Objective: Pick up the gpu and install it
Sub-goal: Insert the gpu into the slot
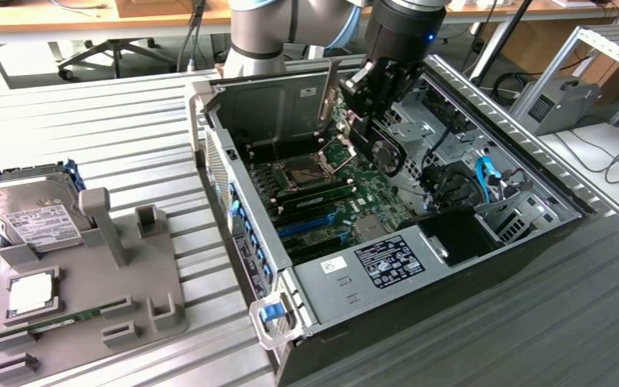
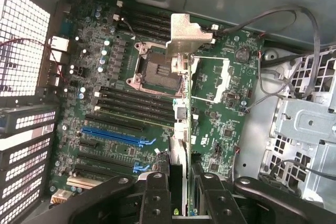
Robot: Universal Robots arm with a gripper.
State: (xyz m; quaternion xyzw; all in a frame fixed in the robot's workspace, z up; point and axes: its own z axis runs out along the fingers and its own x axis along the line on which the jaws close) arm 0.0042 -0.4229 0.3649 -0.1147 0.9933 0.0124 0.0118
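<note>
The gripper [image 1: 372,127] [image 2: 181,176] is clamped on the gpu [image 1: 388,155] [image 2: 188,38]. It holds the card edge-on inside the open computer case [image 1: 396,274], over the motherboard [image 1: 337,201] [image 2: 121,108], with the card's silver bracket by the CPU socket [image 2: 157,69].

Green motherboard [image 2: 105,66], blue slots [image 2: 113,135]; the gpu [image 2: 187,35] silver at one end, seemingly dark edge-on.

Probably a lab (slatted workbench [image 1: 94,129], desks [image 1: 51,18])
</note>
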